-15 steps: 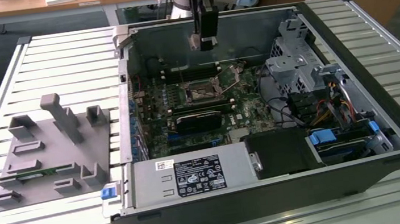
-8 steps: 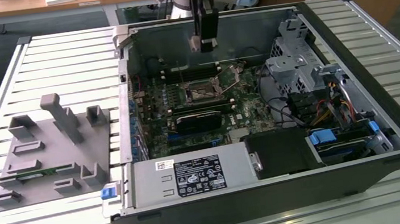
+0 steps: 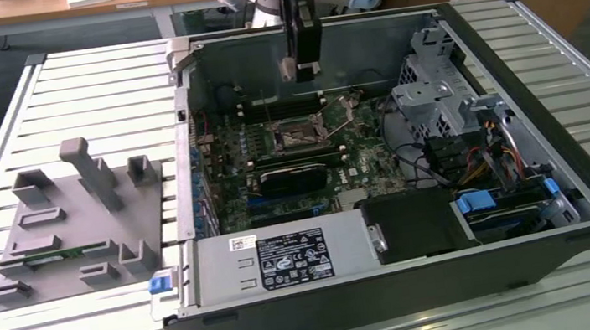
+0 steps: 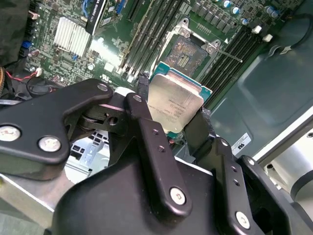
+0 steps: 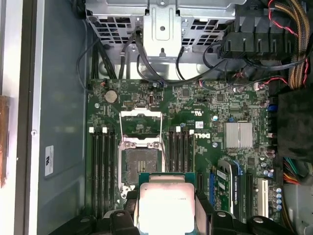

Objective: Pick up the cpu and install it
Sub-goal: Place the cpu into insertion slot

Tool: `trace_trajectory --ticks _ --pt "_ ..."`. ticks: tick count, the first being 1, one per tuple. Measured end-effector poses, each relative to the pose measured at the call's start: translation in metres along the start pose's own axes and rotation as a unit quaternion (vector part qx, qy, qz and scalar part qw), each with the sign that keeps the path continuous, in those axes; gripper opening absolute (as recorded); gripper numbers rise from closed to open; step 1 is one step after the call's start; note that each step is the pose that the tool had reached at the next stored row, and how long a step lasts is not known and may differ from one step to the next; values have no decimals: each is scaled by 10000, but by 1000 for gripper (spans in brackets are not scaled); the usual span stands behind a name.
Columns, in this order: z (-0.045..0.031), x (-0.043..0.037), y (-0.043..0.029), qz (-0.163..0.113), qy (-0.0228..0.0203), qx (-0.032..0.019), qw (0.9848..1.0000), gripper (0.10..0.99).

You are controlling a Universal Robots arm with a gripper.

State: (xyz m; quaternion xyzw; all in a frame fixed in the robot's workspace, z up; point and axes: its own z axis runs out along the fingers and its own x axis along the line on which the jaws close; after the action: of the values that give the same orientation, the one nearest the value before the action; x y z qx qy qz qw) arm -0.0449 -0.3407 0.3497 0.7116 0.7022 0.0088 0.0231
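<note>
1. A slatted counter (image 3: 93, 80) is occupied by an open computer case (image 3: 402, 304).
2. A motherboard (image 3: 273, 168) is seen inside it, with its socket (image 3: 297, 135) uncovered.
3. In the exterior view, the pincer (image 3: 303, 64) is hung at the socket's 12 o'clock.
4. The cpu (image 4: 176, 100) is pinched by its edges in the pincer, above the motherboard, near the socket.

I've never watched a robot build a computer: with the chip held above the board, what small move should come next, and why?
Probably a short sideways shift to centre the cpu over the open socket before lowering. The gripper is shut on the cpu above the motherboard, and in the first wrist view the cpu looks to sit beside the socket, not over it.
</note>
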Motion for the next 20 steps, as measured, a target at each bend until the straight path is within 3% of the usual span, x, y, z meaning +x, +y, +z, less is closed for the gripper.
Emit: trace_trajectory --ticks 20 --pt "235 5 -11 0 12 1 10000 541"
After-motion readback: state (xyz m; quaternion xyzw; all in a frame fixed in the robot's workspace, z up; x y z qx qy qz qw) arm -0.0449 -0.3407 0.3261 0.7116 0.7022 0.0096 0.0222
